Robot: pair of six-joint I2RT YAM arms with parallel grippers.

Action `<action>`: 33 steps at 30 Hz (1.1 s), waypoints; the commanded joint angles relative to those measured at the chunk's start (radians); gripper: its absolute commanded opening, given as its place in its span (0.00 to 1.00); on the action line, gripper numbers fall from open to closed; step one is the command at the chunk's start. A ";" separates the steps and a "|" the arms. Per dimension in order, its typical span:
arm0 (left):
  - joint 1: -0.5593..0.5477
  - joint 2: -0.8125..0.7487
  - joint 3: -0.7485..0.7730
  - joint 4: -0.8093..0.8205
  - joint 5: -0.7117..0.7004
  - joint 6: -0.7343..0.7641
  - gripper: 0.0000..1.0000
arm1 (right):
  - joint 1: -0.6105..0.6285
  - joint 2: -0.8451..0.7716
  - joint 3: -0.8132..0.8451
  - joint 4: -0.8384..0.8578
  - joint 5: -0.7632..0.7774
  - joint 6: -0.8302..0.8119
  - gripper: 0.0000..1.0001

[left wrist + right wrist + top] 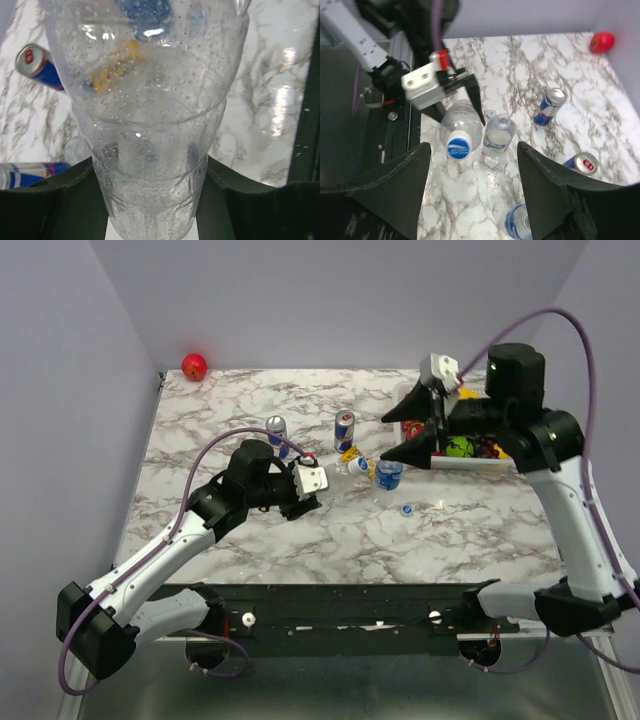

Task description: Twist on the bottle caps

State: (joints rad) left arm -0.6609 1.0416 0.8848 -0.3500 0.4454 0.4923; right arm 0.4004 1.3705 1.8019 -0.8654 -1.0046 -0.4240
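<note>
The bottle (150, 125) is clamped by the left gripper (463, 121), with both fingers pressed against its clear wall. A blue cap (458, 148) is seen on its top, just past the fingertips. The right gripper (383, 440) is spread wide and empty, raised above the table. The capped bottle is seen below it, between its fingers, and a second bottle (499, 135) stands just beside.

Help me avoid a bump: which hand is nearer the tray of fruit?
Right. The right hand hangs open at the left end of the fruit tray. The left hand is far off to the tray's left, gripping a bottle.
</note>
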 commanded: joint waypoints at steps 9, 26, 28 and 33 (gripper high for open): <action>0.006 0.015 0.072 0.010 0.338 -0.121 0.00 | 0.054 -0.194 -0.332 0.263 -0.127 -0.022 0.78; -0.005 0.038 0.097 0.011 0.337 -0.110 0.00 | 0.083 -0.165 -0.349 0.362 -0.186 0.111 0.59; -0.006 0.038 0.091 0.017 0.338 -0.119 0.00 | 0.090 -0.166 -0.360 0.368 -0.184 0.120 0.57; -0.005 0.038 0.080 0.055 0.334 -0.139 0.00 | 0.098 -0.160 -0.375 0.364 -0.178 0.120 0.51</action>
State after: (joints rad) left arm -0.6624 1.0779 0.9592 -0.3412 0.7498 0.3763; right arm 0.4889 1.2064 1.4467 -0.5247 -1.1584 -0.3248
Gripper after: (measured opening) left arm 0.635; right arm 0.532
